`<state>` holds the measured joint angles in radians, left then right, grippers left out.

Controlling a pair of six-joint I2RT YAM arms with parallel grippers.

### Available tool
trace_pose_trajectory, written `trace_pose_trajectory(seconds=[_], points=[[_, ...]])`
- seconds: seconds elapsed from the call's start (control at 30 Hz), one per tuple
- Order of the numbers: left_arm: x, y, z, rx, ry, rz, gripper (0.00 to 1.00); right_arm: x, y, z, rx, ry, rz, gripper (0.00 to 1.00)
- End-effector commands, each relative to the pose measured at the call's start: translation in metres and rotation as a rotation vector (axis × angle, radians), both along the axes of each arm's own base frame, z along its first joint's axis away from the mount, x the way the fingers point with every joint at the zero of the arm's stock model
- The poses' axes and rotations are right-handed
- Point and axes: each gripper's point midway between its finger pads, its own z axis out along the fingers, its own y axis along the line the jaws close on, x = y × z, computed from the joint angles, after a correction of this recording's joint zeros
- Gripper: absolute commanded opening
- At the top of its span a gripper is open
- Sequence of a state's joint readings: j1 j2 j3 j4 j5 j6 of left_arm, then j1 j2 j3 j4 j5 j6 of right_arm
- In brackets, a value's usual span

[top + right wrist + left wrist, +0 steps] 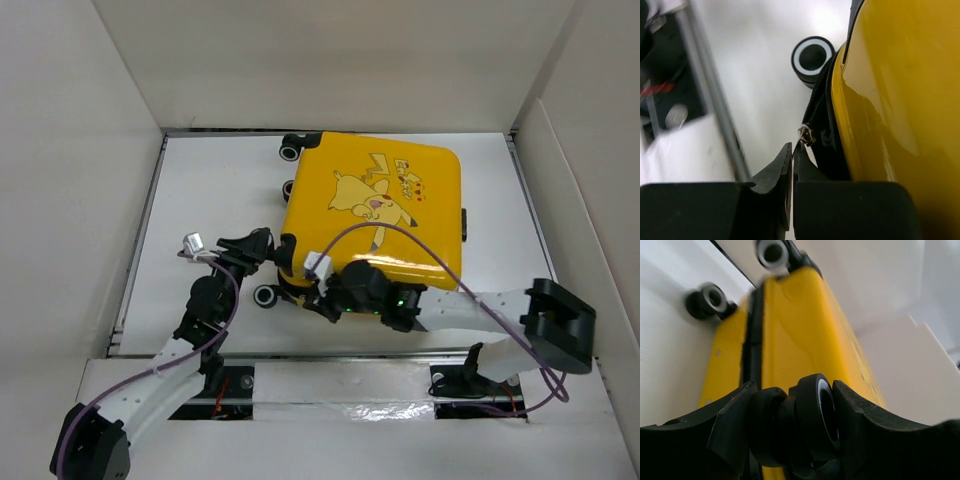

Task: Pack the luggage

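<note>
Luggage point(400, 215) lies flat on the white surface point(220, 170), print side up, with its lid down over the base. At its wheeled edge the left hand point(264, 245) is clenched on one wheel point(812, 425), a finger pressed to each side. I judge this grip is there to brace the case so it does not slide while the zip is pulled. At the near corner of the luggage, by that same edge, the right hand point(792, 157) is pinched tight on the zipper pull point(805, 135), whose thin tab runs down between the fingertips. Closing the zip round the black band therefore looks like the step in hand. How much of the band is already zipped cannot be told. Counted: one piece of luggage, two hands, one zipper pull, one black handle point(465, 222) on the side of the luggage away from the wheels, and four wheels along the wheeled edge in the overhead view, the gripped one among them.
</note>
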<state>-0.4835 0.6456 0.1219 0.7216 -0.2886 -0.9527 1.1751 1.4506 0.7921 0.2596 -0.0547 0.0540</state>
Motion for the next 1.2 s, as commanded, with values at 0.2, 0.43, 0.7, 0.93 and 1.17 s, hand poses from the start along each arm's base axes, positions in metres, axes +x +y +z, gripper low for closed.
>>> trace_pose_trajectory(seconds=[0.2,0.43,0.7,0.93,1.17], points=[[-0.041,-0.098,-0.06,0.234,0.123,-0.333,0.0,0.035,-0.096,0.098,0.272,-0.072,0.009,0.0],[-0.037,-0.167,-0.021,0.206,0.045,-0.468,0.0,0.012,-0.089,0.082,0.302,0.006,-0.082,0.0],[-0.029,-0.183,-0.026,0.198,0.058,-0.484,0.0,-0.07,0.034,0.145,0.44,-0.029,0.165,0.0],[-0.014,-0.157,-0.02,0.204,0.081,-0.411,0.19,-0.052,0.006,0.115,0.415,-0.066,-0.012,0.0],[0.055,-0.063,0.034,0.248,0.086,-0.161,0.86,-0.062,-0.042,0.078,0.358,0.005,-0.04,0.0]])
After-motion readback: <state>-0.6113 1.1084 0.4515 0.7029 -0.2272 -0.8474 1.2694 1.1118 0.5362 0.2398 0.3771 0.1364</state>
